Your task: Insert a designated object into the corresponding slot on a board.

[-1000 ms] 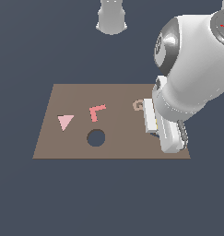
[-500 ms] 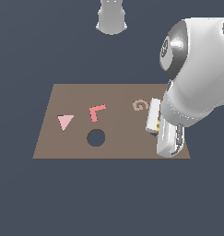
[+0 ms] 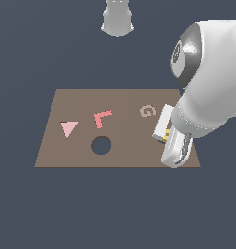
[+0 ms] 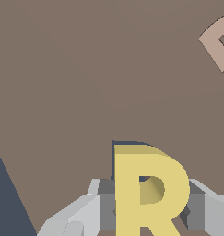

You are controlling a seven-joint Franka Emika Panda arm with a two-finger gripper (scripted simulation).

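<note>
Yellow R (image 4: 148, 193) sits pinched between the tool's (image 4: 148, 209) fingers, over the board (image 4: 85, 92).

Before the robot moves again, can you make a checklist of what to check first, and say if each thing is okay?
1. Yellow R sits between the gripper fingers: ok.
2. Grip is tight, no slipping: cannot tell.
3. R is over the brown board, not off its edge: ok.
4. Dark R-shaped slot is found: ok, a dark edge peeks out right behind the R.
5. R lined up with the slot: cannot tell, the R hides most of it.
6. Tan G clear of the gripper: ok, apart.
</note>
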